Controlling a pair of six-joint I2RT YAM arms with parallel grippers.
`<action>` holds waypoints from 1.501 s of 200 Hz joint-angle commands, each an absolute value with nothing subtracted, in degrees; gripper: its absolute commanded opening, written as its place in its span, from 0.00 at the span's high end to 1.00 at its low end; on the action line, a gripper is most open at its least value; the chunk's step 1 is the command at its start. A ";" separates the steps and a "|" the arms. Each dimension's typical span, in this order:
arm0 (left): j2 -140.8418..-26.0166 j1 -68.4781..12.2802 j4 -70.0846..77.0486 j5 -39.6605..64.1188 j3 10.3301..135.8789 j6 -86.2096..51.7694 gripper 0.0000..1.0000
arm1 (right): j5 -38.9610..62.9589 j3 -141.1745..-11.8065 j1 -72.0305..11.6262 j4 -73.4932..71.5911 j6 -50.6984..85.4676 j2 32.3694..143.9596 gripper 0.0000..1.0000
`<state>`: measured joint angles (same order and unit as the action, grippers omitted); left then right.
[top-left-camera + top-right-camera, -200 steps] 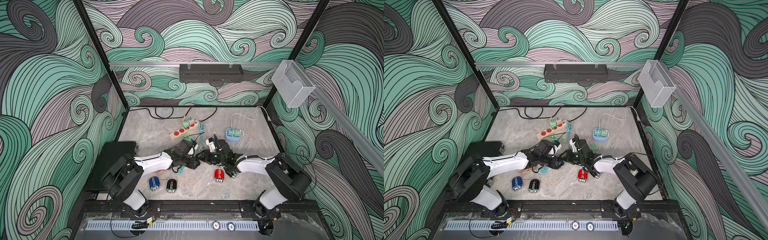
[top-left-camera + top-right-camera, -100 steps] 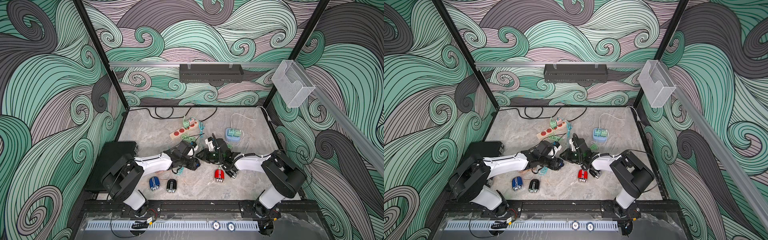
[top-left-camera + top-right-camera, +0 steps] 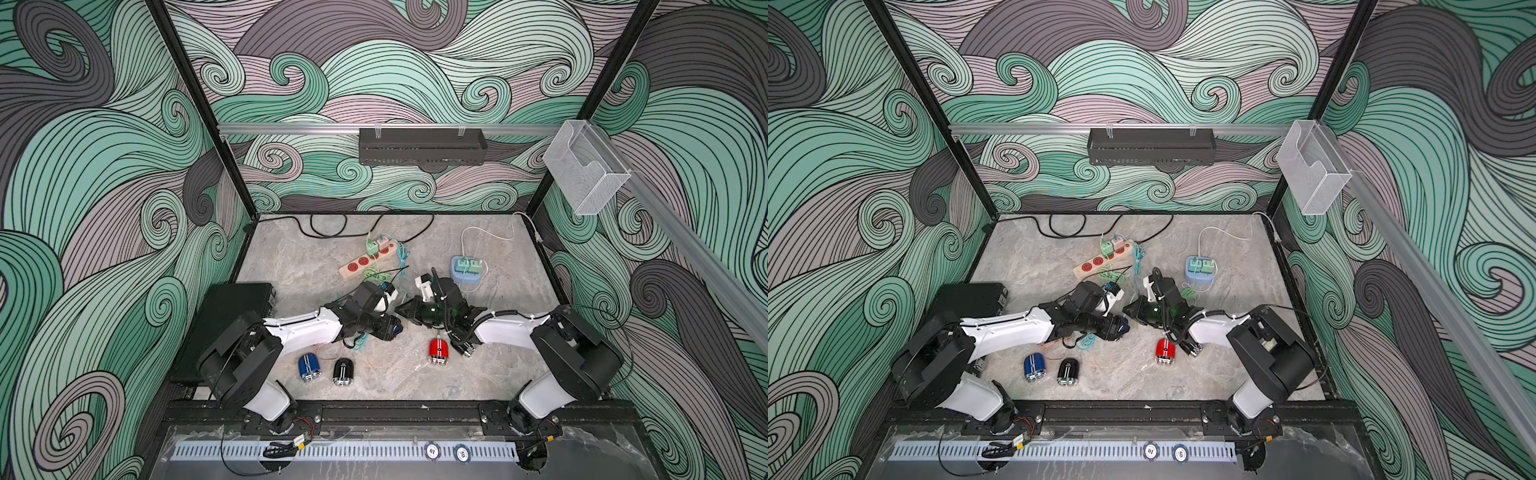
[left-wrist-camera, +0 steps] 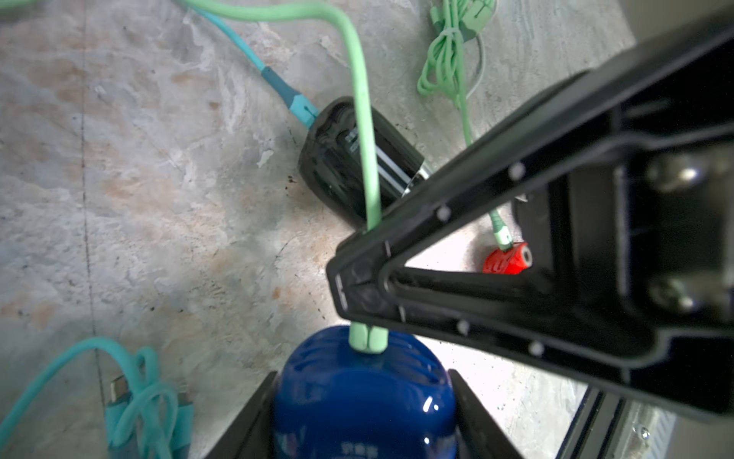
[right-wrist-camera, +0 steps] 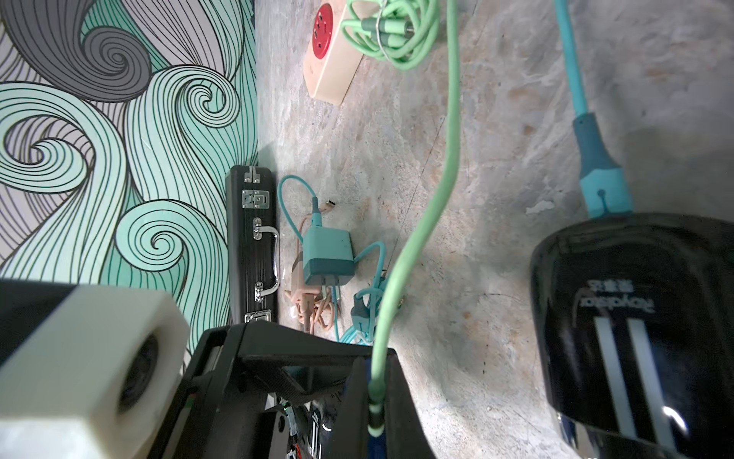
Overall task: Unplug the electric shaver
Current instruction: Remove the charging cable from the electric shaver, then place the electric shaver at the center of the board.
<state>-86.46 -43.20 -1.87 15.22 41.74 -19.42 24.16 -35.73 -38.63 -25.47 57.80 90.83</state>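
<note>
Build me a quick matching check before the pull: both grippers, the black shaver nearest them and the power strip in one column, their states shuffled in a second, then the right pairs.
Things
1. left gripper
2. right gripper
3. black shaver
4. power strip

States
A. teal cable plugged into its end
B. shut on the light green cable, right at its plug
C. beige body with red sockets
D. closed around the blue shaver

Pairs: 1-D, 2-B, 3-A, 4-C
</note>
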 commanded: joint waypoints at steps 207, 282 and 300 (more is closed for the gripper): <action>-82.19 -44.81 -7.36 14.95 38.58 -19.94 0.70 | 17.35 -43.48 -32.53 -5.56 45.05 76.29 0.97; -79.76 -45.95 -11.43 12.23 39.02 -22.27 0.71 | 22.60 -43.68 -30.74 -6.96 45.76 77.53 0.96; -80.88 -46.46 -15.45 10.39 40.27 -24.73 0.71 | 23.69 -43.68 -30.84 -5.17 44.10 77.28 0.96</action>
<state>-80.86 -45.54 -9.58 13.23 37.60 -21.56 22.06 -42.46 -30.94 -7.86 46.46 78.02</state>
